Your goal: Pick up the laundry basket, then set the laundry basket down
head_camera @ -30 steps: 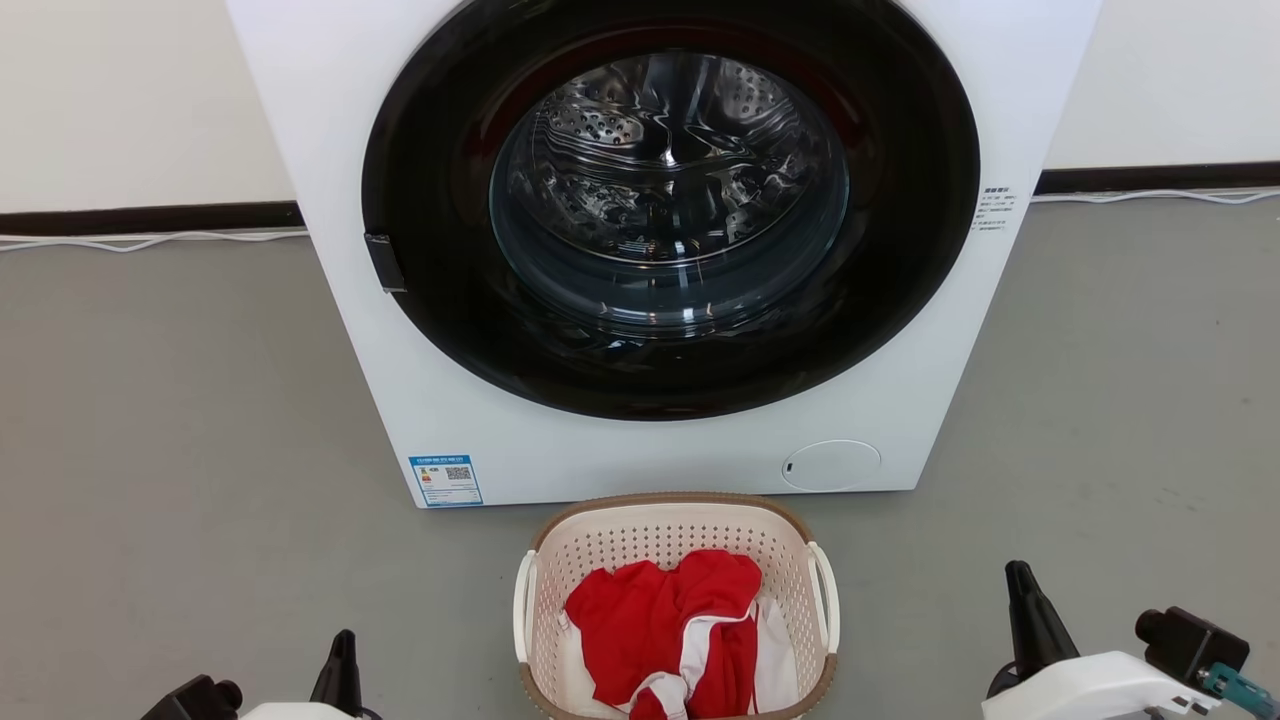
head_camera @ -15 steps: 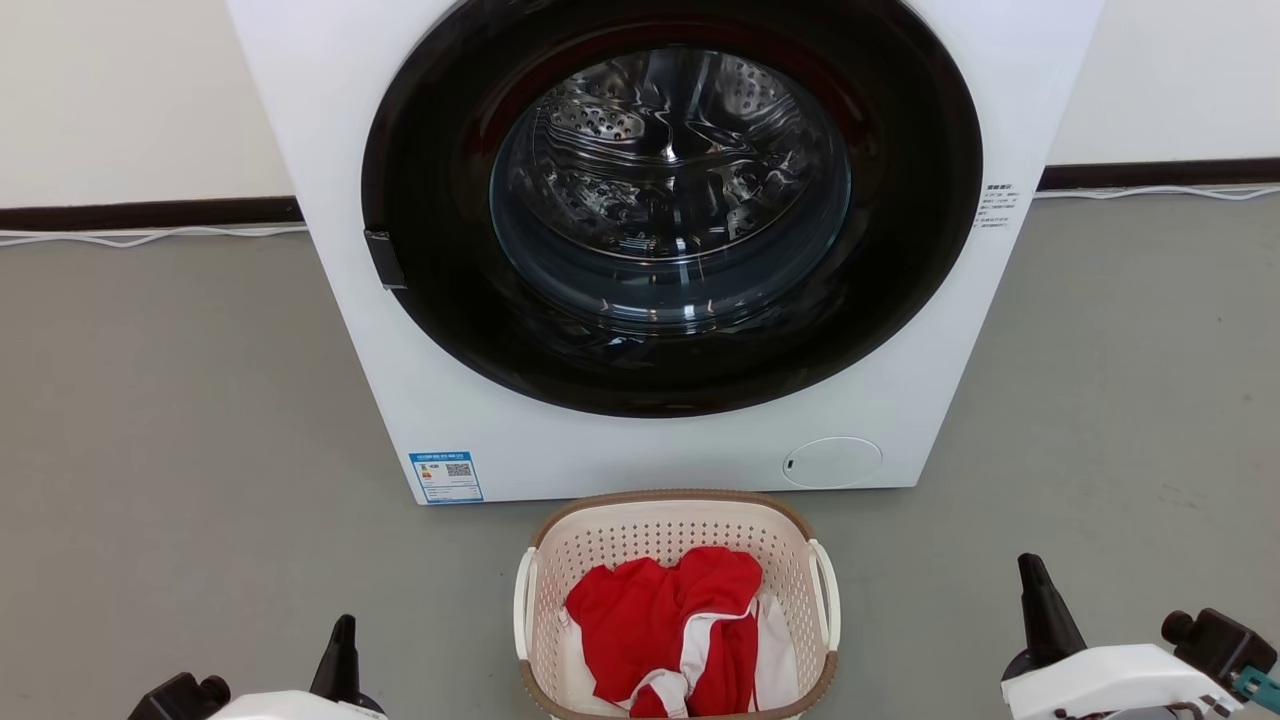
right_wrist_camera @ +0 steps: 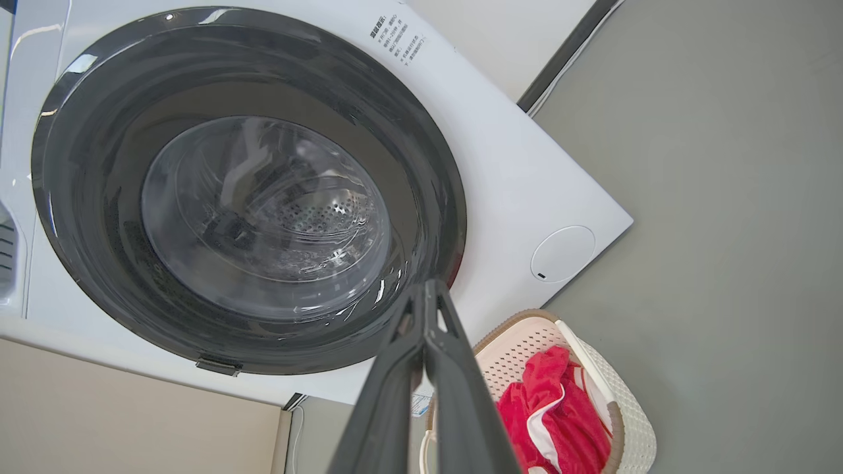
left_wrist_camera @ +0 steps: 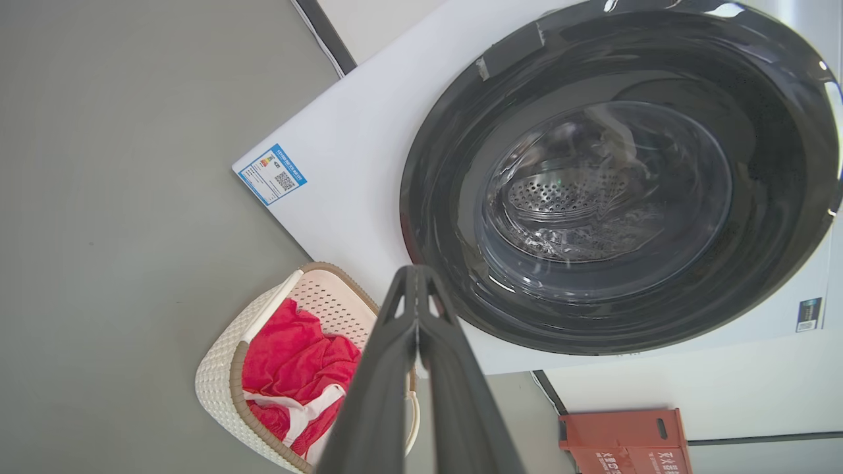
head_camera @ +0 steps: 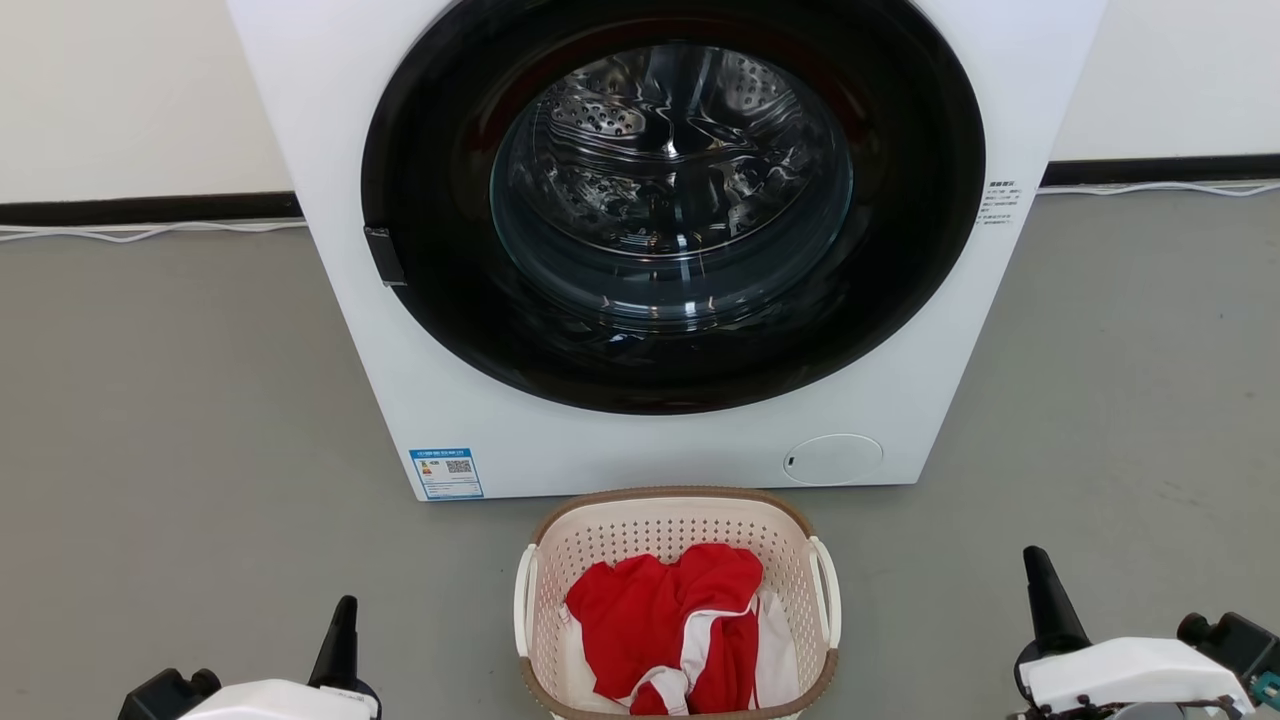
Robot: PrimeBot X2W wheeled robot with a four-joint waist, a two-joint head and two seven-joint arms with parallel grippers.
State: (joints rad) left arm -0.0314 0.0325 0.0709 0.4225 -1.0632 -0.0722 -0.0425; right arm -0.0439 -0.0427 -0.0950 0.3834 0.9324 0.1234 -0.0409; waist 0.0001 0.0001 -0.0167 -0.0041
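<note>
Grey floor meets white wall; left claw and right claw closed, empty.

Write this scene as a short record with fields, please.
basket: upright on floor, just before washer
contents: red and white cloth
washer: white, front-loading, round dark door
left claw: shut, left of basket, apart from it
right claw: shut, right of basket, apart from it
task state: basket not yet picked up

Left end effector closed, right end effector closed, both empty
</note>
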